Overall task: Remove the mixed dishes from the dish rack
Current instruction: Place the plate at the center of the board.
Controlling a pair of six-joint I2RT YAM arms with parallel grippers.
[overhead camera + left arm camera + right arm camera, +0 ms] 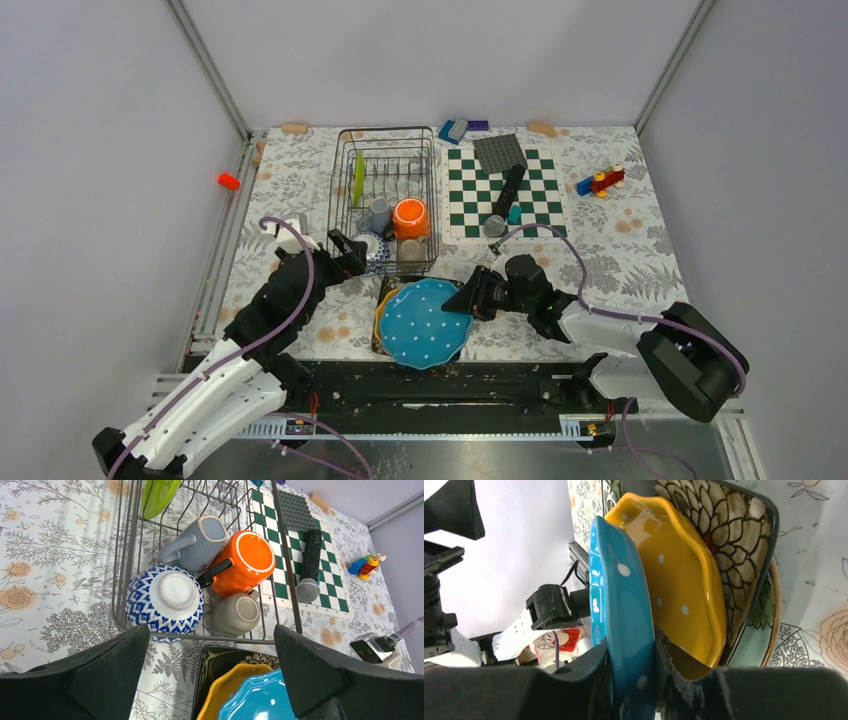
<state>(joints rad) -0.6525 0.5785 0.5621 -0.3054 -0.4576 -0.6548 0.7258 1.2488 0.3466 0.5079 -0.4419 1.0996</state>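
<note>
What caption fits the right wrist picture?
Right gripper pinching the rim of the blue dotted plate, with the yellow dotted plate and dark flowered plate behind it.

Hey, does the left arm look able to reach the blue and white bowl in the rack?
Probably yes. The left gripper hangs open beside the dish rack, and the bowl lies upside down in its near corner with nothing over it; only the wire rim stands between.

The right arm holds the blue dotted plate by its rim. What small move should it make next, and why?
Probably lower it the last bit and open. The right gripper pinches the blue dotted plate at its rim, tilted over the yellow plate on the stack in front of the dish rack; one finger lies between them.
</note>
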